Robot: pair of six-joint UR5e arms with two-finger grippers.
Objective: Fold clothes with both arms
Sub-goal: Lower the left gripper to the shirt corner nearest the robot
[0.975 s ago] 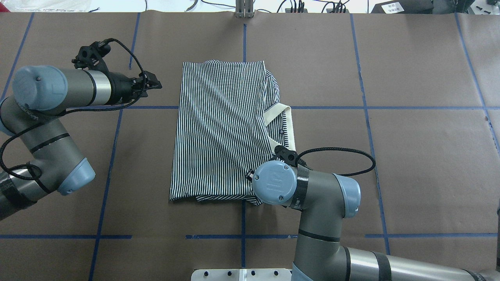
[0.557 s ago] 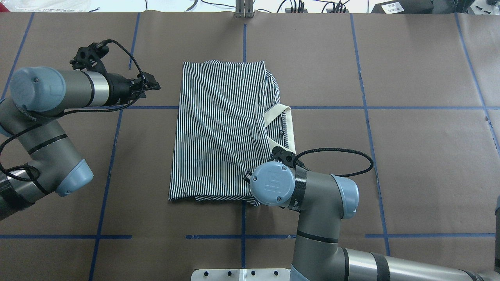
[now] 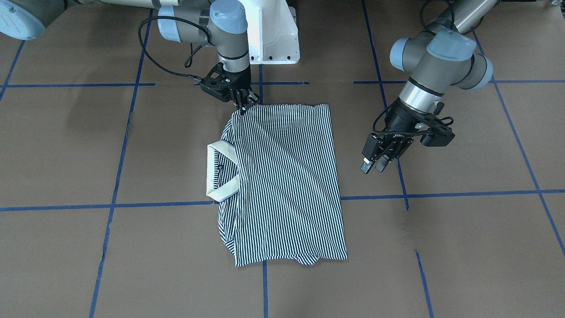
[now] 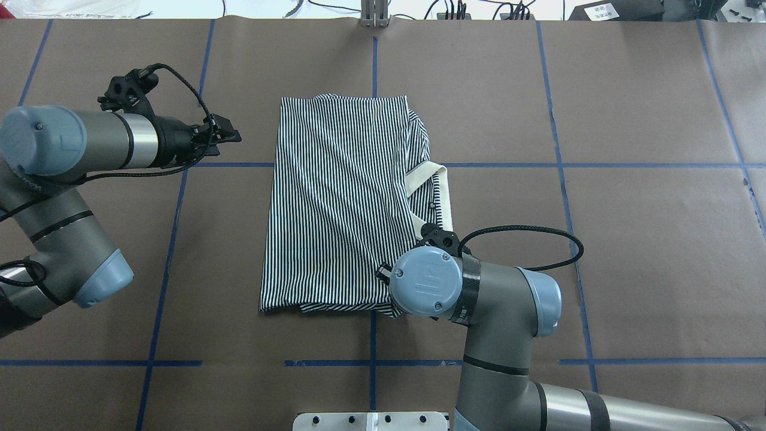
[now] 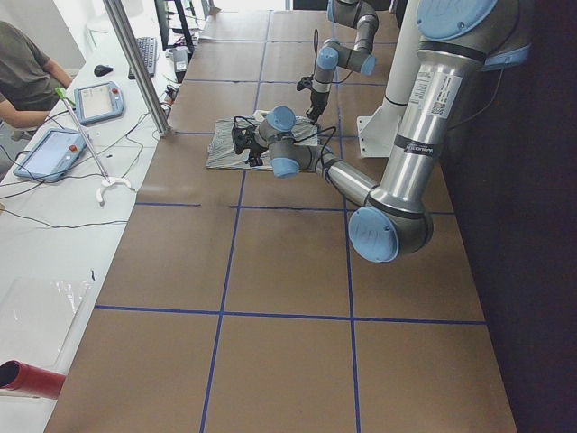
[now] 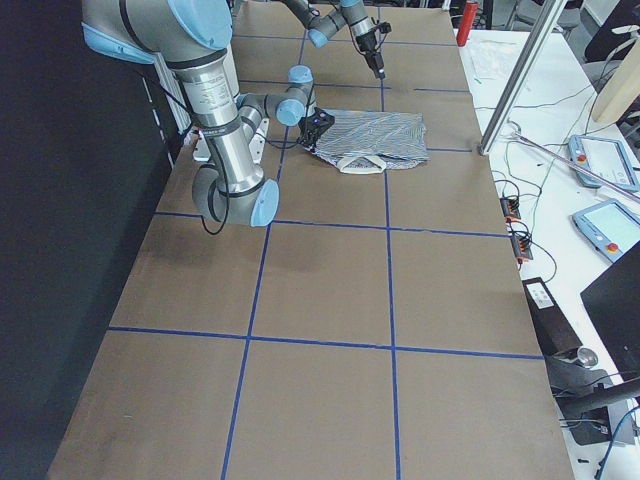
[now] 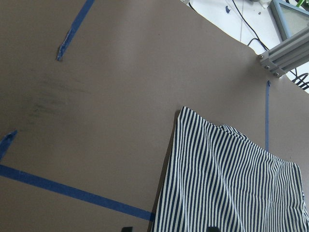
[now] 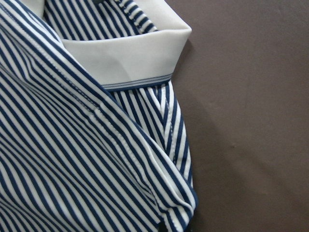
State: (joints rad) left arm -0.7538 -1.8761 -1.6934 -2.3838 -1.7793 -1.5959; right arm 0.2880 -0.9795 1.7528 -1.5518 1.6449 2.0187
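The striped polo shirt (image 4: 341,197) lies folded lengthwise on the brown table, its cream collar (image 4: 440,191) poking out on the right side. In the front view my right gripper (image 3: 244,106) points down at the shirt (image 3: 282,176) corner nearest the robot, with its fingers close together on the fabric. In the overhead view its own wrist hides it. The right wrist view shows striped cloth (image 8: 72,145) and collar (image 8: 130,58) up close. My left gripper (image 4: 230,133) is open and empty, in the air left of the shirt; it also shows in the front view (image 3: 374,164).
The white pedestal base (image 3: 273,35) stands at the robot's edge. An aluminium post (image 4: 374,15) stands at the far edge. Blue tape lines (image 4: 173,239) cross the brown paper. An operator (image 5: 27,81) and tablets sit beyond the far edge.
My left arm has barely moved, gripper still open. My right wrist has risen slightly. The shirt has barely moved.
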